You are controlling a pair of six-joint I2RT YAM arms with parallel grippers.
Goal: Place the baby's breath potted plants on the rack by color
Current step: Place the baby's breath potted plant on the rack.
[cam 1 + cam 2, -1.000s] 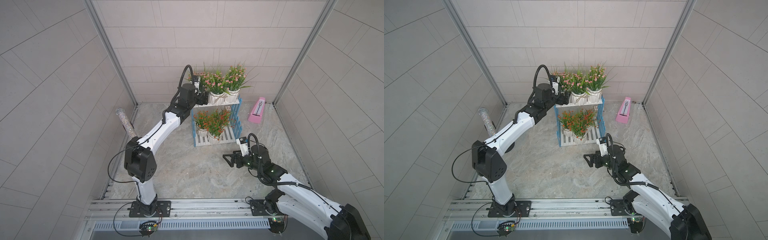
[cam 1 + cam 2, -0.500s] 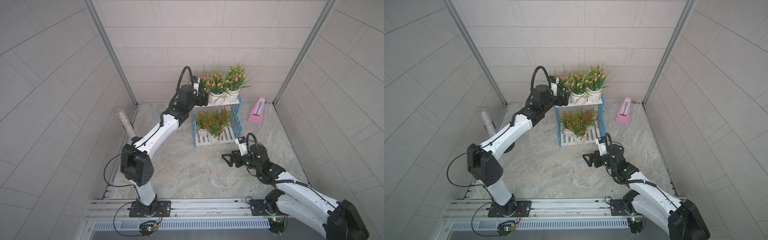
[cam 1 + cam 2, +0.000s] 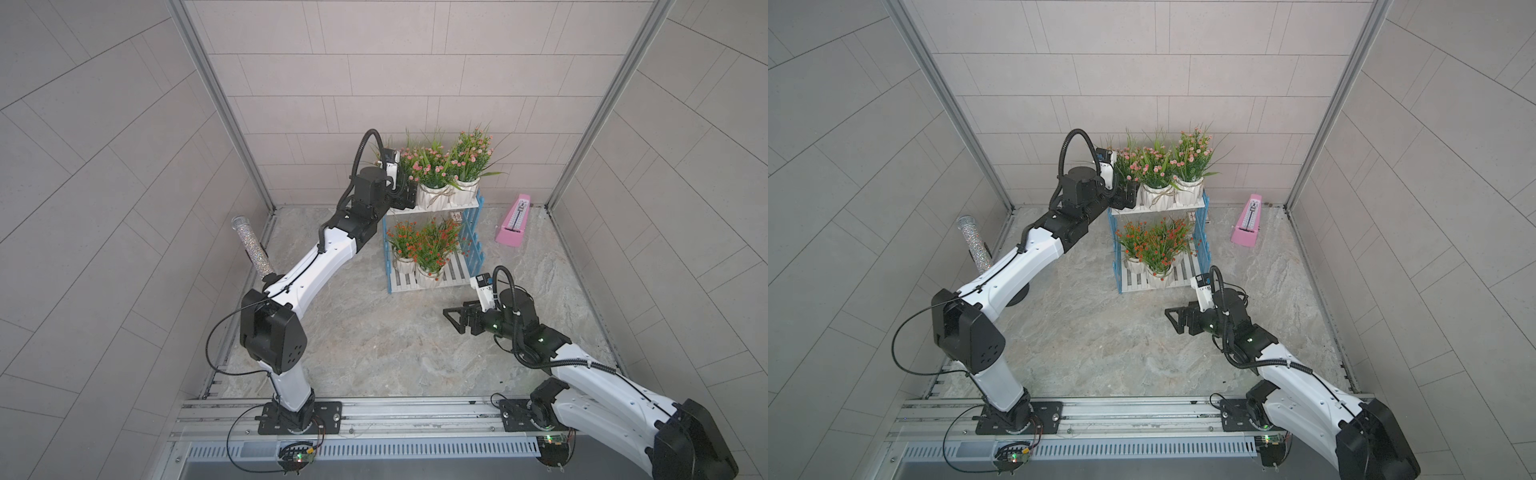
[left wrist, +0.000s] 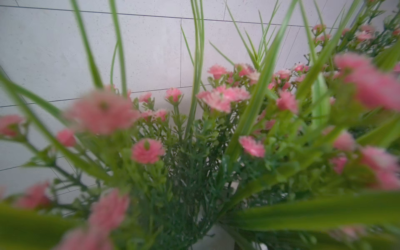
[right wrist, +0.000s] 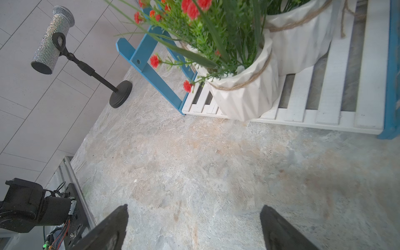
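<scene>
Baby's breath potted plants point(image 3: 434, 197): likely light, sprays floppy; grip the ribbed pot. Right gripper point(image 5: 194, 208) spread, empty; left gripper point(image 3: 1129, 193) unreadable.

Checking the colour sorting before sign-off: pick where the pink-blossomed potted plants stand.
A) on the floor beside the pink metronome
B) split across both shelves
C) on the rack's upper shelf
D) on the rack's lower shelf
C: in both top views the pink-blossomed potted plants stand on the rack's upper shelf, while the orange-red ones sit on the lower shelf.
</scene>
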